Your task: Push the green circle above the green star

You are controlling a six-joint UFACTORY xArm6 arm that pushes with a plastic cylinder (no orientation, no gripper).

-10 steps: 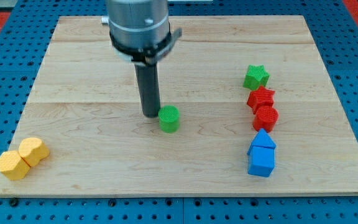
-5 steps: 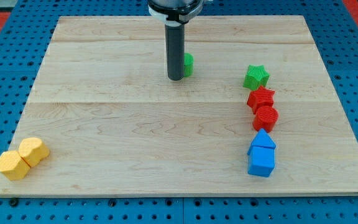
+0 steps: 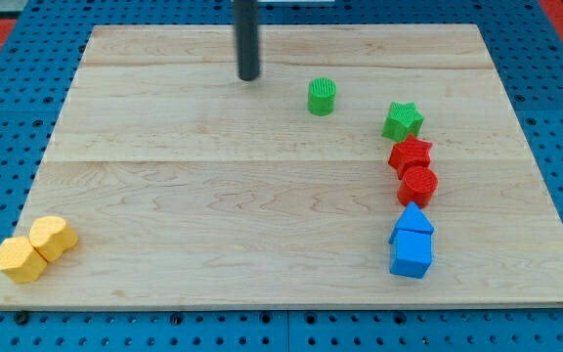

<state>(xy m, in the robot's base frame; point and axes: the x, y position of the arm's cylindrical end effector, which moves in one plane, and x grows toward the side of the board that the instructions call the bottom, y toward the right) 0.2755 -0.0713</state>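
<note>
The green circle (image 3: 322,96) stands on the wooden board (image 3: 164,225) in its upper middle part. The green star (image 3: 402,121) lies to the right of it and slightly lower, with a gap between them. My tip (image 3: 249,76) is to the left of the green circle and a little higher, clearly apart from it. The rod rises straight up out of the view's top.
Below the green star runs a column: a red star (image 3: 410,154), a red round block (image 3: 418,185), then two blue blocks (image 3: 411,244). Two yellow blocks (image 3: 34,248) sit at the board's bottom left corner. Blue pegboard surrounds the board.
The green circle has moved up the board and then right, toward the green star. My tip has drawn away to the left and up and no longer touches it.
</note>
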